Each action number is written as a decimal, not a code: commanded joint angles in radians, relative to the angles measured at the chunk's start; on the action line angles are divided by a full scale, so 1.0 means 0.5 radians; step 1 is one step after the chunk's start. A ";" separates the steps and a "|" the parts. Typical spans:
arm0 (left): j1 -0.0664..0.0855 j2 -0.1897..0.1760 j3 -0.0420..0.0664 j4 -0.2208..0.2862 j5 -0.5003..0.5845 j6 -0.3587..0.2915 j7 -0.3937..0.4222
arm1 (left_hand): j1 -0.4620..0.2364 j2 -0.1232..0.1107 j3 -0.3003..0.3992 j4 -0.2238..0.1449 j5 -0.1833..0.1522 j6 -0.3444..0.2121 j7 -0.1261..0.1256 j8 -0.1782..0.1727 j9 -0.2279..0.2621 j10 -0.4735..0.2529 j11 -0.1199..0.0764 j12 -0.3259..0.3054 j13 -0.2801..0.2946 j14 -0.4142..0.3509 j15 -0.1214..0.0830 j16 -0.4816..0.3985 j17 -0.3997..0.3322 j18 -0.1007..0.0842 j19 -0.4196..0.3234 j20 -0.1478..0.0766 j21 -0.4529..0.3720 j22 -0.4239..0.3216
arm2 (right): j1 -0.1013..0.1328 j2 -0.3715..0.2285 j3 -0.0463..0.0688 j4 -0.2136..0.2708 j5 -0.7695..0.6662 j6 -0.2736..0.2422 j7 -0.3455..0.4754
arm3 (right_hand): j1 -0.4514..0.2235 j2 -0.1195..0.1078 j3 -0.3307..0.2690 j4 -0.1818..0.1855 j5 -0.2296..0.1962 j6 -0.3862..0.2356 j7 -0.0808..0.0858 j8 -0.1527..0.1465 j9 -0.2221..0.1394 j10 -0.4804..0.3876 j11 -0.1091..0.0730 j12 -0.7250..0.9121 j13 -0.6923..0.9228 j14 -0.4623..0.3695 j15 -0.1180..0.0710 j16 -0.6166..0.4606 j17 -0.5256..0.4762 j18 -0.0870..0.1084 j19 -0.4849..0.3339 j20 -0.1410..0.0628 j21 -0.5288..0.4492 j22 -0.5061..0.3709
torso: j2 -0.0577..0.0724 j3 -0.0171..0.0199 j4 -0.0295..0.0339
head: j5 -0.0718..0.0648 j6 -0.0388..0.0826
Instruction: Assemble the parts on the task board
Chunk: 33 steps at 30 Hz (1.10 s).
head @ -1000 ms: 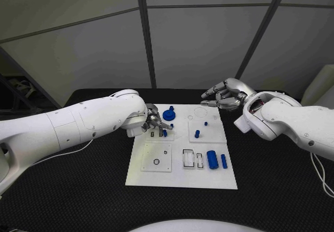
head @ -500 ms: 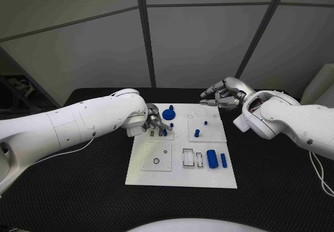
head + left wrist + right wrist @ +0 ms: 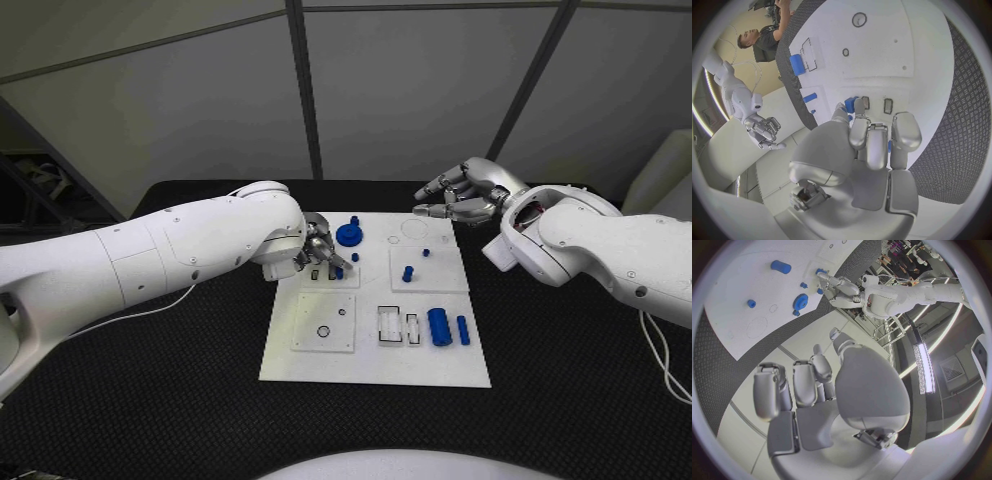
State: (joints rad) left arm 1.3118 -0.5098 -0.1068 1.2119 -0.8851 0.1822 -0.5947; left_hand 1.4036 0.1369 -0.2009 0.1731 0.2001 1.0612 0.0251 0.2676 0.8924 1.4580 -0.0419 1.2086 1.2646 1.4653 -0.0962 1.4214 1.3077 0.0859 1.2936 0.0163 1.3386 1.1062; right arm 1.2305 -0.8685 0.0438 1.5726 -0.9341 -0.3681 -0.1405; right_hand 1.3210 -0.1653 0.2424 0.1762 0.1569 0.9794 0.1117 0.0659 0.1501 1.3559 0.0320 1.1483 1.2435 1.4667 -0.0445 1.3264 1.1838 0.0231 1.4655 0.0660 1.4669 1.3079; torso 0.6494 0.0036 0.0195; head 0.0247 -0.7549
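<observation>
The white task board [image 3: 378, 372] lies in the middle of the black table [image 3: 159, 400], its face split into raised square plates with cut-out slots. On the near right part, 2 blue cylinders lie side by side: a thick one [image 3: 438, 328] and a thinner one [image 3: 463, 330] just beside it, next to 2 outlined rectangular slots [image 3: 389, 326]. The near left plate [image 3: 325, 322] carries a small round hole and an oval one. On the far right plate, 2 small blue pegs [image 3: 408, 273] stand apart from each other. A blue gear-shaped wheel [image 3: 351, 236] stands near the board's far edge.

The left hand [image 3: 317, 254] sits over the far left plate, fingers curled downward and pinching a small blue part [image 3: 851, 104] at their tips, right over 2 little rectangular slots [image 3: 887, 105]. Whether the part is touching the plate cannot be told.

The right hand [image 3: 459, 196] hangs beyond the board's far right corner, above the table, fingers loosely curled and apart, holding nothing.
</observation>
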 commanded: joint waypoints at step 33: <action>-0.002 -0.251 0.002 0.275 -0.008 -0.229 0.065 | -0.212 -0.391 1.263 -0.279 0.749 0.050 0.022 -0.205 0.302 0.120 0.006 -0.096 0.327 0.129 0.000 0.030 0.157 0.017 -0.017 0.004 0.026 0.066 | 0.004 -0.012 0.002 -0.021 -0.024 0.018 0.030 | 0.010 -0.002 0.007 0.012 0.012 0.016 0.001 0.005 0.003 0.010 -0.009 0.004 0.002 0.042 -0.003 -0.007 0.002 0.023 0.047 0.000 -0.013 0.276 | 0.002 -0.0001 0.000 | 0.010 -0.004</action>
State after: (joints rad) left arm 1.3096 -0.6335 -0.1064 1.3425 -0.8716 0.1062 -0.5782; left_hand 1.3059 -0.0587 0.2138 0.2448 0.5791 1.0802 0.0363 0.1698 1.0407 1.4655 -0.0344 1.1576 1.2661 1.4680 -0.0897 1.4330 1.3076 0.0856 1.2823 0.0199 1.3464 1.1380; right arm 1.2304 -0.8739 0.0438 1.5615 -0.9371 -0.3644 -0.1381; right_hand 1.3210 -0.1653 0.2453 0.1791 0.1568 0.9794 0.1117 0.0659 0.1507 1.3559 0.0321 1.1483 1.2432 1.4668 -0.0445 1.3265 1.1838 0.0231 1.4655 0.0660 1.4669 1.3076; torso 0.6493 0.0038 0.0210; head 0.0281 -0.7555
